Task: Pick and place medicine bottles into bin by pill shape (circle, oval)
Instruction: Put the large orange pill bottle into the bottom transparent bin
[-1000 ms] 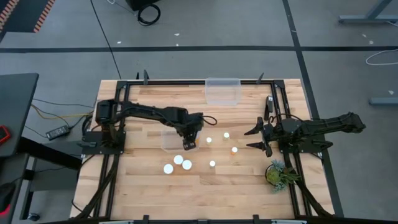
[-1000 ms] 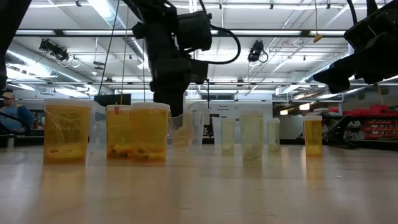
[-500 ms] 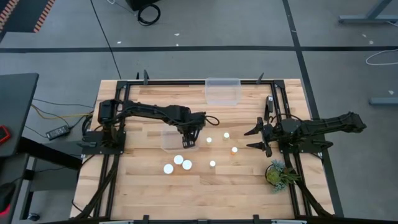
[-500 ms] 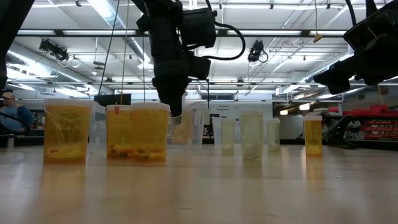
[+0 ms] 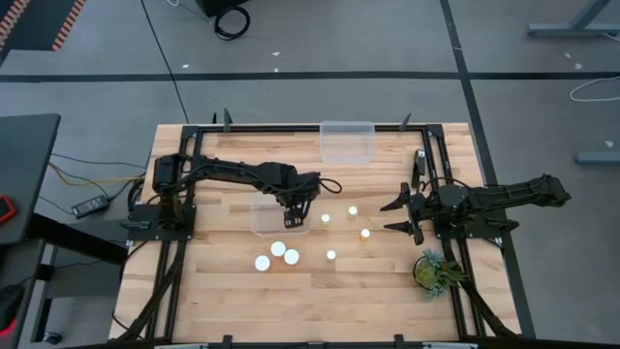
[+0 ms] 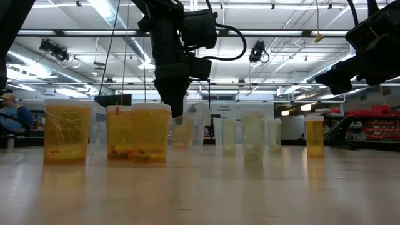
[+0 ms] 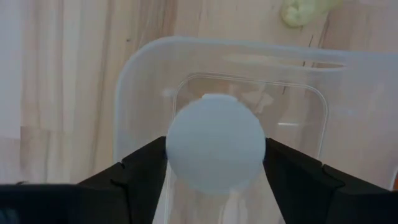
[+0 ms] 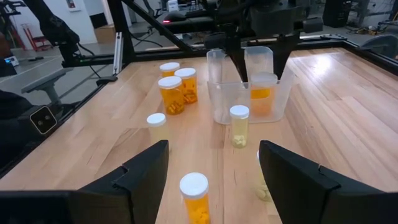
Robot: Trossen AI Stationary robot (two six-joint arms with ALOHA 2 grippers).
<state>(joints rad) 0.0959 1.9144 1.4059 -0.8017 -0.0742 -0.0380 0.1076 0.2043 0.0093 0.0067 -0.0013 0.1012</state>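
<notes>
The bottle [image 7: 216, 151] could tip or catch the clear bin [image 5: 265, 217] wall if I release off-centre. My left tool [image 5: 292, 219] hangs over that bin mid-table, fingers [image 7: 140, 177] touching the white-capped bottle's sides; whether they grip firmly I cannot tell. My right tool [image 8: 213, 171] waits spread apart, empty.

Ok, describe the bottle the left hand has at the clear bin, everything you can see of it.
The bottle has an orange-amber see-through body and a round white cap. It stands upright inside the small clear plastic bin near the table's middle. The left hand is above it, one dark finger on either side of the cap. Whether the fingers touch the cap, or whether the bottle rests on the bin's floor, cannot be told. Its pills are not visible.
</notes>
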